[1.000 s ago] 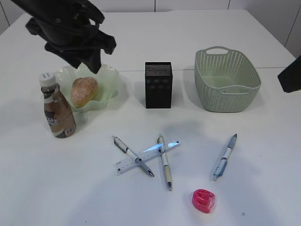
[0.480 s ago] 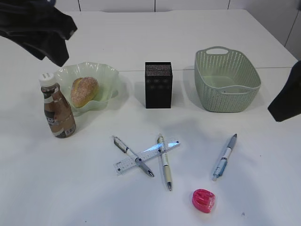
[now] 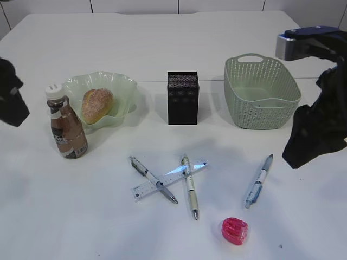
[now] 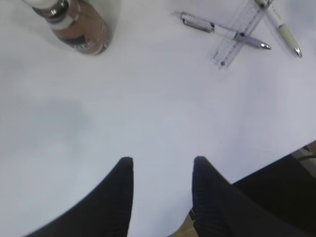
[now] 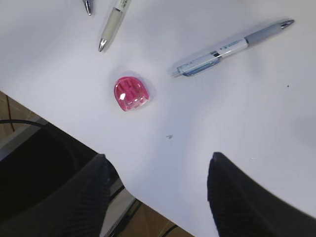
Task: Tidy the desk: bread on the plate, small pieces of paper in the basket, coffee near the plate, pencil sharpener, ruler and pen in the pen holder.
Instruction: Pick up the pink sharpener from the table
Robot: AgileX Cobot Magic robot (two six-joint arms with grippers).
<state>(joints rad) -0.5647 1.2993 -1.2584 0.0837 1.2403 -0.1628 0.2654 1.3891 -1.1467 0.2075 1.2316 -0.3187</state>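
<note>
The bread [image 3: 97,104] lies in the pale green plate [image 3: 123,86], with the coffee bottle [image 3: 66,128] standing just left of it. The black pen holder [image 3: 182,97] stands mid-table and the green basket [image 3: 261,92] to its right. A clear ruler [image 3: 170,179] lies crossed by two pens [image 3: 153,180] [image 3: 190,186]. A blue pen [image 3: 258,180] and the pink pencil sharpener [image 3: 235,231] lie front right. My left gripper [image 4: 162,163] is open and empty over bare table near the front edge. My right gripper [image 5: 159,163] is open and empty, above the table edge near the sharpener [image 5: 131,93].
The left arm [image 3: 11,100] is at the far left edge and the right arm [image 3: 317,122] hangs at the right, beside the basket. No paper pieces show. The table's front edge shows in both wrist views.
The left arm has pulled away from above the plate to the far left. The right arm has moved in from the right edge toward the blue pen and sharpener.
</note>
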